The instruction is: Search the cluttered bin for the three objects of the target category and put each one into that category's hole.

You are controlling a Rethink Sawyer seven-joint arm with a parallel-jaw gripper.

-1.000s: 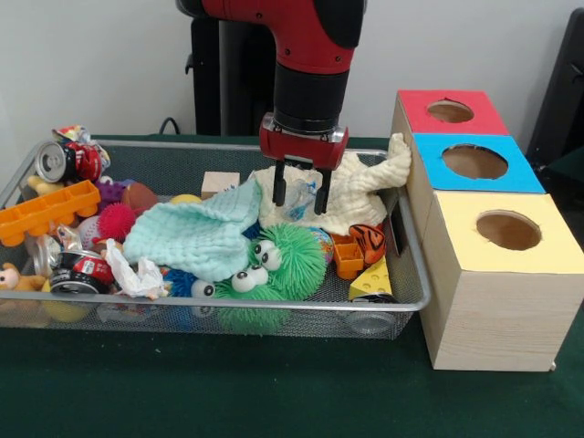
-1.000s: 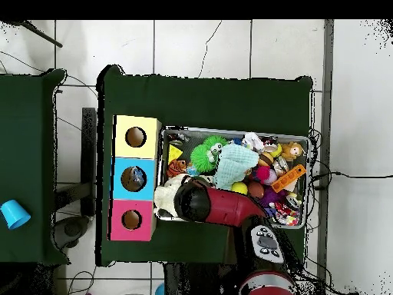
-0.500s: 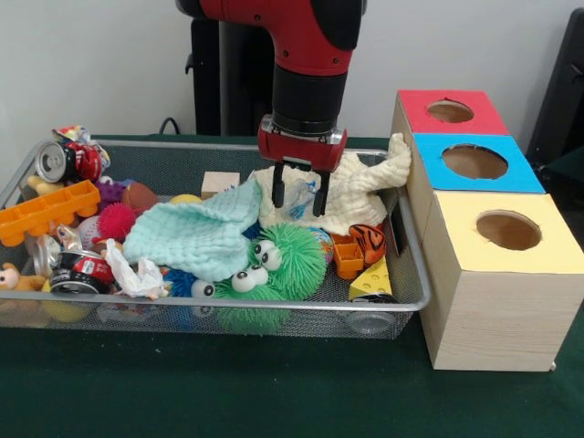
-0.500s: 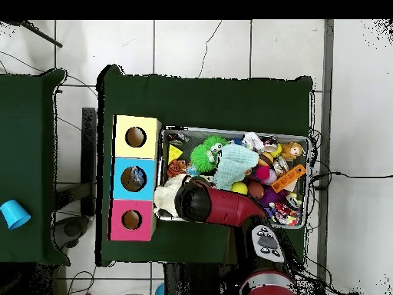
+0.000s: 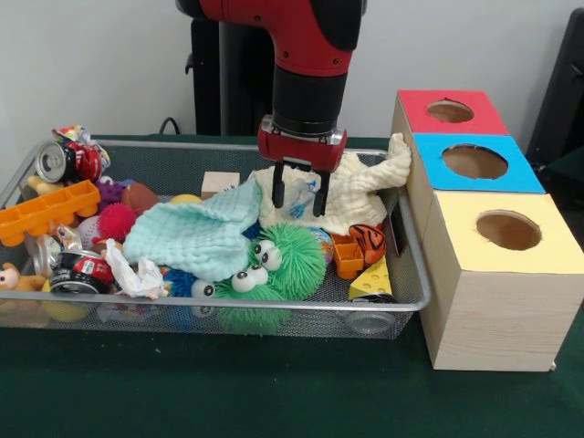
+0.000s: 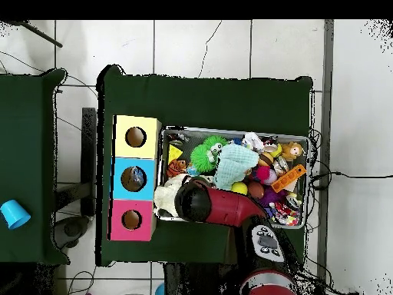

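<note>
Nothing much has shifted since the earlier frames: our tool (image 5: 297, 198) has stayed still and hangs with its prongs apart and empty over the cream cloth (image 5: 356, 192). That cloth lies bunched at the wire bin's (image 5: 406, 274) end nearest the hole boxes (image 5: 474, 196), beside the mint cloth (image 5: 196, 235). We judge it soft, light and floppy, so a raised fold is the best place to pinch.

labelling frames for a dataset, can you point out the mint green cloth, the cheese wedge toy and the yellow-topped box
mint green cloth (image 5: 196, 233), front view, middle of its folded top surface
cheese wedge toy (image 5: 372, 278), front view, its yellow front face
yellow-topped box (image 5: 474, 315), front view, its bare wooden front wall
</note>
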